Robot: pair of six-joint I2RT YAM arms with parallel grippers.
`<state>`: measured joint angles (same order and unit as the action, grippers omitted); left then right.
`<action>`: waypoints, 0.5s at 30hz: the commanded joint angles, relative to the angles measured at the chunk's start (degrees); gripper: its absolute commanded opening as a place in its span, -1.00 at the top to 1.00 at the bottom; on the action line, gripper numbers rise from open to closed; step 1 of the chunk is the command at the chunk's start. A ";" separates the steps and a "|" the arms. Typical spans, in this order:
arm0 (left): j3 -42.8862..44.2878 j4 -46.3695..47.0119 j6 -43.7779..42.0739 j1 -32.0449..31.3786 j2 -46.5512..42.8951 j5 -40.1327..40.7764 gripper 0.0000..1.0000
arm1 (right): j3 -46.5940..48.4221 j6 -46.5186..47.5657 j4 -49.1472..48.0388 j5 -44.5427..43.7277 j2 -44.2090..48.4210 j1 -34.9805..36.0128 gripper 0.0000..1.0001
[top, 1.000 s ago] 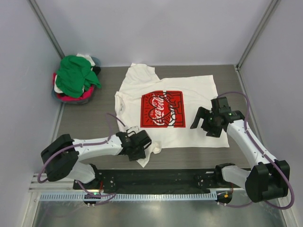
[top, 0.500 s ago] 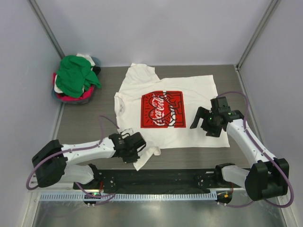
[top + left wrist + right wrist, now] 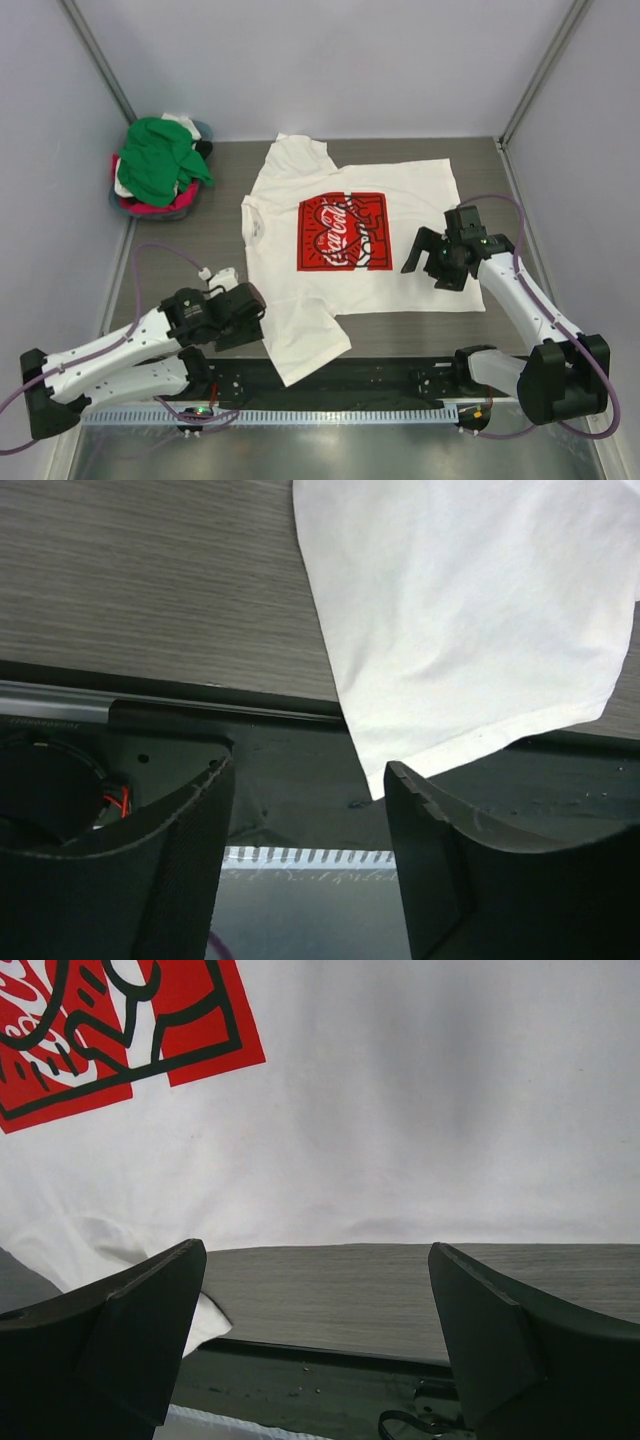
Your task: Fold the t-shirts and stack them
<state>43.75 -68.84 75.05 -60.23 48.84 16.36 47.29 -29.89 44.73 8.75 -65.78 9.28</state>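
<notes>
The cream-white t-shirt (image 3: 400, 200) with the red Coca-Cola print (image 3: 340, 232) lies spread face up on the table. Its near sleeve (image 3: 305, 340) lies flat, reaching over the front edge. My left gripper (image 3: 252, 318) is open and empty, just left of that sleeve. In the left wrist view the sleeve (image 3: 470, 620) lies ahead of the gripper (image 3: 310, 850) and touches neither finger. My right gripper (image 3: 428, 265) is open and empty, low over the shirt's right side. The right wrist view shows the gripper (image 3: 315, 1330) near the shirt's hem (image 3: 400, 1110) and the print (image 3: 110, 1030).
A pile of t-shirts (image 3: 160, 165), green on top of pink-red and white, sits in the back left corner. The black base rail (image 3: 380, 375) runs along the table's front edge. Grey walls close in the left, back and right sides.
My left gripper let go of the near sleeve and drew back to the left. The sleeve, bunched before, now lies spread flat. The right gripper has hardly moved.
</notes>
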 commanded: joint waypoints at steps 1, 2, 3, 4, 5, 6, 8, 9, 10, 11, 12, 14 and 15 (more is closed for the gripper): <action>-2.52 0.97 1.42 0.02 -2.96 0.26 -0.28 | -0.53 -0.08 -1.40 0.65 0.48 0.30 -0.99; -3.13 3.07 0.64 0.02 -3.40 -0.88 -0.30 | -0.62 -0.34 -1.49 0.74 0.48 0.30 -0.99; -4.45 6.84 0.37 -0.07 -3.14 -2.81 -0.30 | -0.79 -0.43 -1.40 0.83 0.56 0.30 -0.99; -5.07 8.35 0.36 -0.33 -2.70 -3.69 -0.30 | -0.88 -0.43 -1.49 0.74 0.65 0.30 -1.00; -5.42 9.85 0.71 -0.68 -1.13 -4.23 -0.28 | -0.97 -0.61 -1.49 0.65 0.65 0.30 -1.00; -5.95 12.21 1.15 -2.33 0.10 -4.40 -0.26 | -1.06 -0.70 -1.49 0.22 0.91 0.30 -0.99; -5.78 14.07 2.38 -5.06 2.65 -3.88 -0.23 | -1.14 -0.96 -1.58 -0.75 1.44 0.30 -0.99; -5.52 16.00 3.60 -8.12 5.80 -3.62 -0.23 | -1.23 -1.40 -1.40 -1.80 2.05 0.21 -0.99; -5.34 17.06 4.40 -9.54 7.22 -3.53 -0.23 | -1.23 -1.66 -1.40 -2.77 2.32 0.30 -1.00; -5.16 17.94 5.10 -10.86 9.06 -3.61 -0.22 | -1.23 -2.19 -1.14 -3.82 2.76 0.30 -1.00; -4.99 19.60 6.68 -13.40 12.21 -3.70 -0.21 | -1.32 -2.80 -1.14 -4.79 3.20 0.30 -0.99; -4.81 21.11 7.92 -16.66 15.48 -4.40 -0.19 | -1.32 -4.82 -0.61 -8.48 4.86 0.21 -0.99; -4.72 22.85 9.14 -17.63 18.45 -4.67 -0.17 | -1.58 -6.48 -0.26 -11.45 5.74 0.04 -1.00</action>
<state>38.04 -52.21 79.72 -74.67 63.24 12.34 45.91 -32.25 44.71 4.40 -63.44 9.28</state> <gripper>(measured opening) 0.597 0.996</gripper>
